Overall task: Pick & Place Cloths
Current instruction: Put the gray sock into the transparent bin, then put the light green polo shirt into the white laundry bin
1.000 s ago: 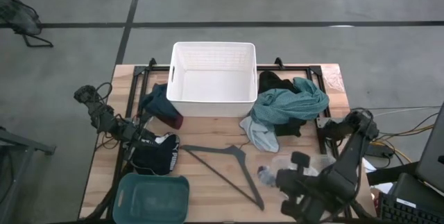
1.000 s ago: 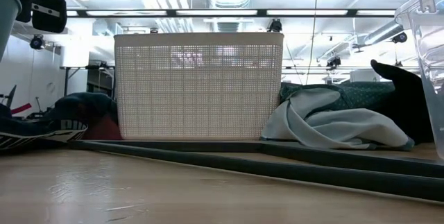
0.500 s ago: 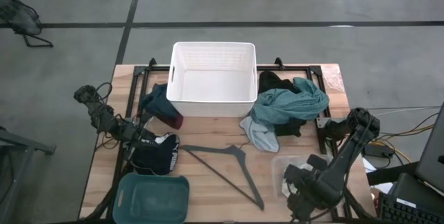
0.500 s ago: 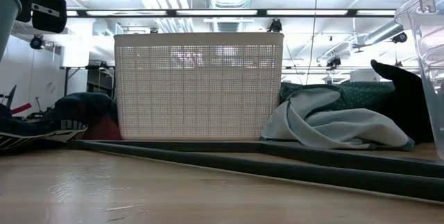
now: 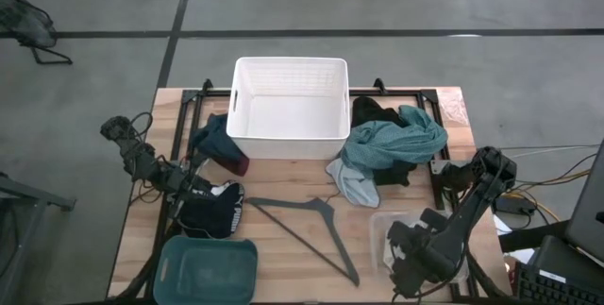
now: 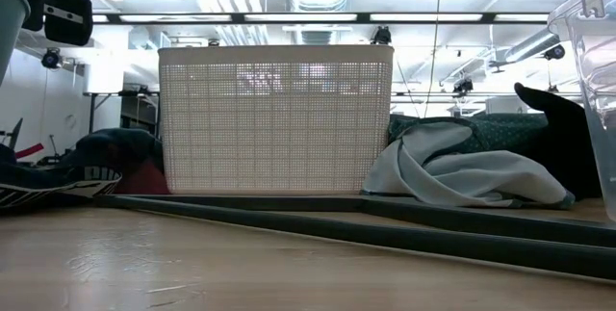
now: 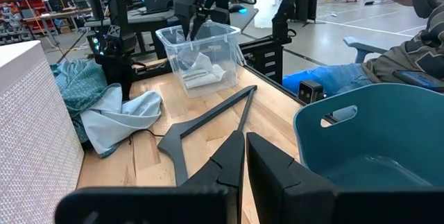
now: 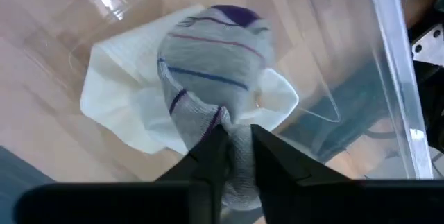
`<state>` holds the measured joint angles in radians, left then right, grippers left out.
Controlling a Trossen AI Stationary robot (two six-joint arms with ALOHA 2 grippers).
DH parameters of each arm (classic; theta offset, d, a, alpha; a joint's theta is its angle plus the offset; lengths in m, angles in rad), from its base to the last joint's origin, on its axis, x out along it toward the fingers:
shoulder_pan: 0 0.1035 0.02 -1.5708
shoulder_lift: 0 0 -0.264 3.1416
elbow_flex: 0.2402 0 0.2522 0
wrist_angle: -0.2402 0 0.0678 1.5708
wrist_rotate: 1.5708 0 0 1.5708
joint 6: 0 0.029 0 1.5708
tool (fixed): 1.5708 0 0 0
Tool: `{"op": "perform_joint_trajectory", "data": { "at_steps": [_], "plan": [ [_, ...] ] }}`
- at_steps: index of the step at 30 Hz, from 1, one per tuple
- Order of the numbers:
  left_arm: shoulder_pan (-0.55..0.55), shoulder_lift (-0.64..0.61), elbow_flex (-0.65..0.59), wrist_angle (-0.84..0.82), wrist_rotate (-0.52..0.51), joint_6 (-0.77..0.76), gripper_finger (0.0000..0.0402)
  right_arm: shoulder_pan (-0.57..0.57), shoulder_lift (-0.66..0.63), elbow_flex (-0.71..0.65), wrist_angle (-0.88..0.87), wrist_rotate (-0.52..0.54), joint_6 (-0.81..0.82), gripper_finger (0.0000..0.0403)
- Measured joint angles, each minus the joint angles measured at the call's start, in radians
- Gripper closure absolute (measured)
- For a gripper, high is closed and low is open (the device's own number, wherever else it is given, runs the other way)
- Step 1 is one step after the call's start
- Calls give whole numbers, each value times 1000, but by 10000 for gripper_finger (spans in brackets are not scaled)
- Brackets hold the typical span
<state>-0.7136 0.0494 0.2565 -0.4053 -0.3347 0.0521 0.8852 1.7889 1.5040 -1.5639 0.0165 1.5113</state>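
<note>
**Lowering a striped sock into the clear bin**

Holding my right gripper (image 8: 232,151) low inside the clear plastic bin (image 5: 382,225) at the near right corner of the bench (image 5: 283,177), I have a grey sock with blue and purple stripes (image 8: 208,64) nipped between nearly closed fingers. The sock hangs just above a folded white cloth (image 8: 121,99) lying on the bin floor, so I judge this to be the point of letting go: low enough that the sock drops inside the walls.

My left gripper (image 7: 244,156), fingers pressed together and holding nothing, waits at the near left, by the dark navy garment with white print (image 5: 215,209).

The white slatted basket (image 5: 291,107) at the far middle looks empty, and the teal tub (image 5: 206,269) at the near left shows nothing inside. Most cloths lie loose on the bench: a teal and pale-blue heap (image 5: 392,149) over a black piece (image 5: 373,111) right of the basket, a dark teal and maroon bundle (image 5: 222,144) to its left. A grey hanger (image 5: 307,225) lies between them, near the middle.
</note>
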Motion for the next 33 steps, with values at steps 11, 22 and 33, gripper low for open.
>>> {"op": "perform_joint_trajectory", "data": {
  "at_steps": [11,22,33],
  "plan": [
    [0,0,0,0,0,0,378,-2,0,0,0,97,60,181],
    [0,0,0,0,0,0,378,-2,-1,14,-2,116,26,80],
    [0,0,0,0,0,0,378,-2,-2,80,-6,139,23,73]
  ]
}}
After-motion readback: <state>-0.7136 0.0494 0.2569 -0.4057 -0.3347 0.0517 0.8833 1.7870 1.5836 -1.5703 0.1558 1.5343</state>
